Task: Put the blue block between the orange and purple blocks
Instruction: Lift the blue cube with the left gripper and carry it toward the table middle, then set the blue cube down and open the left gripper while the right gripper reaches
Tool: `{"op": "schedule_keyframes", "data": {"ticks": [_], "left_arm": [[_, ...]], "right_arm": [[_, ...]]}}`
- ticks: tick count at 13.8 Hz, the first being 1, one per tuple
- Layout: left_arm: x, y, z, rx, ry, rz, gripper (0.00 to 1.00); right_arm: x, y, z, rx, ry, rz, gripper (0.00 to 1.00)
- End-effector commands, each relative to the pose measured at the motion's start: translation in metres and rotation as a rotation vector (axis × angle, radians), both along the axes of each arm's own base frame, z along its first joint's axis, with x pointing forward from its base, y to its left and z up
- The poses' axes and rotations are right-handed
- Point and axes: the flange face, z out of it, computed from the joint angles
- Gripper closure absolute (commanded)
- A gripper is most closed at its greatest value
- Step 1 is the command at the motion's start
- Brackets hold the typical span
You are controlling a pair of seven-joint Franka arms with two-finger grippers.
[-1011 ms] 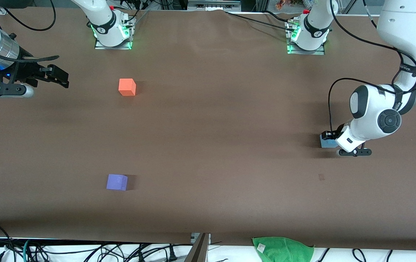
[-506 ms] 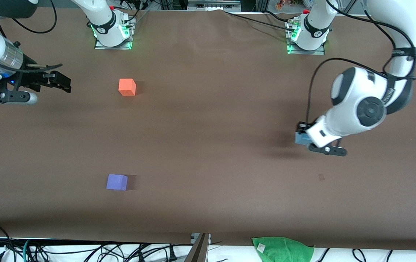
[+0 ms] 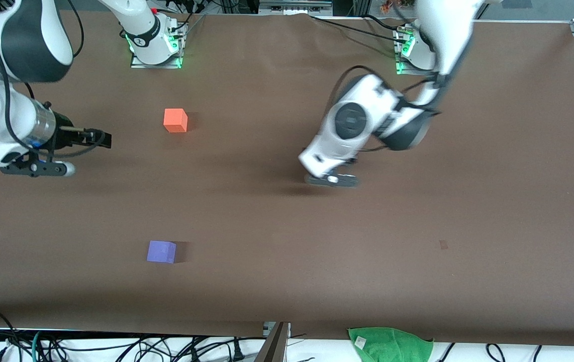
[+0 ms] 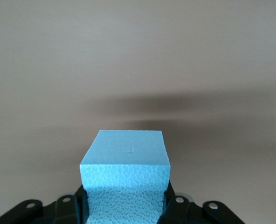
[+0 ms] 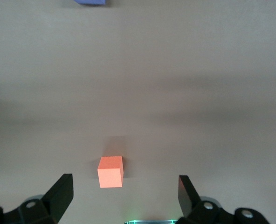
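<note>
No writing or label can be read on anything here. From the front the blue block [image 4: 124, 179] cannot be seen at all, hidden under the left arm's wrist; only the left wrist view shows it, clamped between the jaws of the left gripper [image 3: 331, 179], up in the air over the bare middle of the brown counter [image 3: 287, 226]. The right gripper [image 3: 100, 139] hangs with jaws spread wide over the right arm's end of the counter, near the orange block [image 3: 175, 120]. The purple block [image 3: 161, 251] sits nearer the front camera, cut off at the edge of the right wrist view.
</note>
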Motion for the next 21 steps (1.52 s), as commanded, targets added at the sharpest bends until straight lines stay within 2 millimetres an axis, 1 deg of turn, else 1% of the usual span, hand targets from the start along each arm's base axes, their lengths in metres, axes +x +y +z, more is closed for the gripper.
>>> {"op": "schedule_keyframes", "data": {"ticks": [1,2,3,4,5,6,7,8,9,10,11,12,13,14,15,17,19,20,21], "left_arm": [[-0.012,-0.063,-0.051,-0.081,-0.064,0.083,1.00],[-0.020,-0.075,-0.065,-0.108,-0.084,0.083,0.99],[-0.023,-0.081,-0.079,-0.129,-0.093,0.089,0.98],[-0.026,-0.087,-0.092,-0.151,-0.105,0.091,0.88],[-0.023,-0.088,-0.093,-0.175,-0.125,0.098,0.72],[-0.020,-0.087,-0.090,-0.178,-0.132,0.102,0.35],[-0.015,-0.082,-0.084,-0.181,-0.139,0.108,0.00],[-0.014,-0.081,-0.078,-0.183,-0.143,0.109,0.00],[-0.014,-0.081,-0.076,-0.184,-0.144,0.108,0.00],[-0.011,-0.080,-0.067,-0.190,-0.154,0.110,0.00],[-0.010,-0.079,-0.051,-0.188,-0.158,0.107,0.00],[-0.007,-0.074,-0.028,-0.175,-0.157,0.104,0.00],[-0.003,-0.062,-0.001,-0.146,-0.145,0.103,0.00],[-0.001,-0.051,0.026,-0.110,-0.128,0.096,0.00],[0.002,-0.036,0.053,-0.079,-0.113,0.095,0.00],[0.009,0.001,0.097,-0.023,-0.086,0.045,0.00],[0.023,0.056,0.132,0.035,-0.040,-0.043,0.00],[0.029,0.088,0.144,0.062,-0.004,-0.091,0.00],[0.036,0.119,0.157,0.074,0.019,-0.128,0.00]], "right_arm": [[0.006,0.008,0.001,0.023,-0.007,0.021,0.01],[0.005,0.013,0.000,0.025,-0.007,0.028,0.01],[0.005,0.014,0.000,0.025,-0.009,0.028,0.01],[0.005,0.018,0.000,0.025,-0.009,0.034,0.01],[0.005,0.019,0.000,0.026,-0.009,0.034,0.01],[0.004,0.020,-0.001,0.027,-0.008,0.034,0.01],[0.005,0.020,0.000,0.028,-0.011,0.034,0.01],[0.005,0.022,-0.001,0.032,-0.014,0.034,0.01],[0.005,0.022,0.000,0.034,-0.017,0.034,0.01],[0.005,0.022,-0.001,0.034,-0.015,0.034,0.01],[0.004,0.022,-0.001,0.035,-0.014,0.032,0.01],[0.004,0.022,-0.001,0.033,-0.012,0.024,0.01],[0.003,0.026,-0.003,0.044,-0.007,0.009,0.01],[0.001,0.038,-0.006,0.068,0.005,-0.036,0.01],[0.000,0.044,-0.011,0.078,0.005,-0.069,0.01],[-0.002,0.071,-0.023,0.076,-0.023,-0.076,0.01],[-0.003,0.123,-0.040,0.056,-0.060,-0.145,0.01],[-0.005,0.152,-0.051,0.050,-0.067,-0.176,0.01],[-0.006,0.177,-0.064,0.056,-0.079,-0.206,0.01]]}}
